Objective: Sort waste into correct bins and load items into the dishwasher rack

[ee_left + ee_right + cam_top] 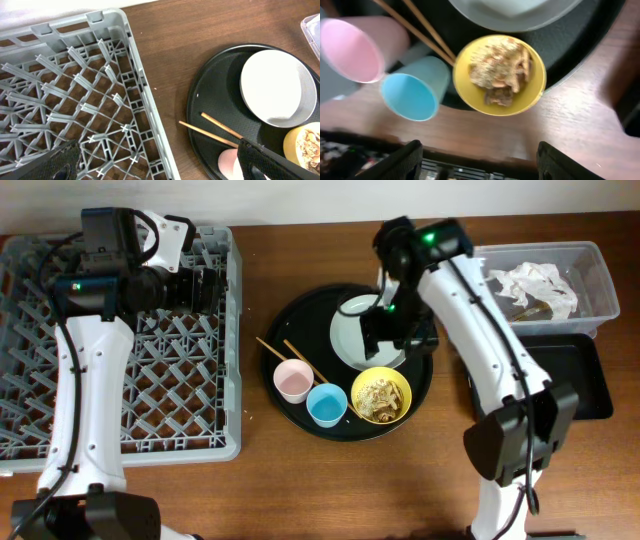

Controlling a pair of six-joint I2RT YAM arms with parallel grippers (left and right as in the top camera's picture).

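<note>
The grey dishwasher rack (120,380) fills the left side, with nothing in it in the parts that show. My left gripper (205,287) hangs open and empty over the rack's right edge (145,100). A round black tray (300,415) holds the pale plate (350,330), the yellow bowl (381,395) with beige-brown food scraps (500,67), a pink cup (293,380), a blue cup (326,404) and two chopsticks (290,355). My right gripper (395,328) is open and empty above the plate's right side. Crumpled white napkins (535,285) lie in the clear box (600,260).
A shallow rectangular black tray (580,375) sits just in front of the clear box at the right, partly behind my right arm. Bare wooden table (260,480) shows between the rack and the round tray and along the front edge.
</note>
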